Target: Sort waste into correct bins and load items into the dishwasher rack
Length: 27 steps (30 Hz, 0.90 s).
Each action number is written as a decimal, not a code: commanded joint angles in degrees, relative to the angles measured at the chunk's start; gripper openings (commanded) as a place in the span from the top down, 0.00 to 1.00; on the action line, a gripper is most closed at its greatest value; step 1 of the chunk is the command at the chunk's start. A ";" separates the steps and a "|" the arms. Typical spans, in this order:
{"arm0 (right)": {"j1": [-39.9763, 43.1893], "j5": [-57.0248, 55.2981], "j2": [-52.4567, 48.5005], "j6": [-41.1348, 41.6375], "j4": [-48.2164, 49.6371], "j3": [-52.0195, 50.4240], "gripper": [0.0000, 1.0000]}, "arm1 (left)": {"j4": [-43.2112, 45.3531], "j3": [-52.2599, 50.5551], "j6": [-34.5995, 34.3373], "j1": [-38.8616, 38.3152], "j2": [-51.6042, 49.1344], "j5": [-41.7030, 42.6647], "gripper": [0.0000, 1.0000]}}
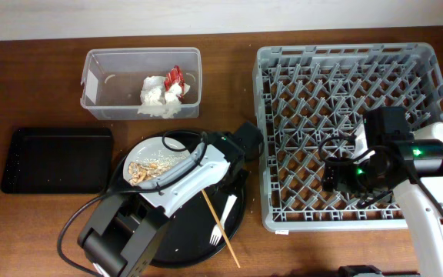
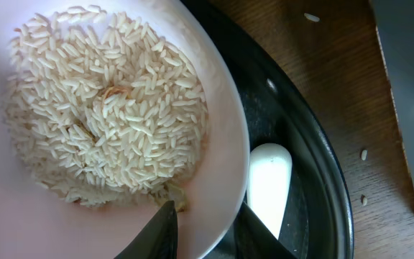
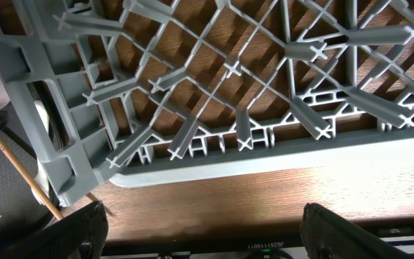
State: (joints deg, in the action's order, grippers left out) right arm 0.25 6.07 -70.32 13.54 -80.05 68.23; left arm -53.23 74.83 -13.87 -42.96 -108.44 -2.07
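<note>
Left claw [image 2: 205, 224] closing on plate [image 2: 227, 101], right claw [image 3: 203, 232] wide

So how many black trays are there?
2. A rectangular black tray sits far left; a round black tray lies under the plate. None seem hidden.

1. Left arm [image 1: 193, 171]: a pale grey-white link set between a rounded black base housing and a black wrist block.
2. Left cable [image 1: 74, 223]: thin and black, running outside the link in loose loops.
3. Left fingers [image 2: 160, 234]: dark and smooth, tapering to narrow tips.
4. Right arm [image 1: 429, 223]: a white link with black joint housings and one rounded white cap.
5. Status lights [image 1: 418, 151]: small green points on the black housings.
6. Right cable [image 1: 335, 143]: thin and black.
7. Right fingers [image 3: 81, 230]: black, matt, broad and finely textured.
</note>
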 commanded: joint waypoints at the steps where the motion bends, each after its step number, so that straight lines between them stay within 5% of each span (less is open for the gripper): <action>1: 0.24 -0.72 0.59 0.48 0.20 -0.20 0.10 | 1.44 -1.38 0.24 -0.04 -0.37 -0.33 0.74; 7: 0.24 -0.70 0.59 0.48 0.15 -0.17 0.10 | 4.81 -3.45 0.26 -0.02 -0.37 -0.61 0.74; 9: 0.24 -0.70 0.59 0.48 0.15 -0.20 0.10 | 4.90 -3.50 0.26 -0.17 -0.37 -0.74 0.86; 14: 0.24 -0.72 0.59 0.48 0.15 -0.17 0.10 | 8.26 -3.50 0.28 -0.17 -0.37 -0.81 0.87; 16: 0.24 -0.72 0.59 0.46 0.15 -0.17 0.10 | 8.46 -3.37 0.31 -0.17 -0.35 -0.81 0.98; 27: 0.24 -1.86 0.59 0.44 0.15 -0.17 0.10 | -4.28 10.69 0.28 -0.17 -0.28 -6.03 0.99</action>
State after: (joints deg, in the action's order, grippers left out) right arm 0.25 5.54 -70.32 13.52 -80.03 68.23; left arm -54.74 81.28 -13.06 -43.07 -108.60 -4.84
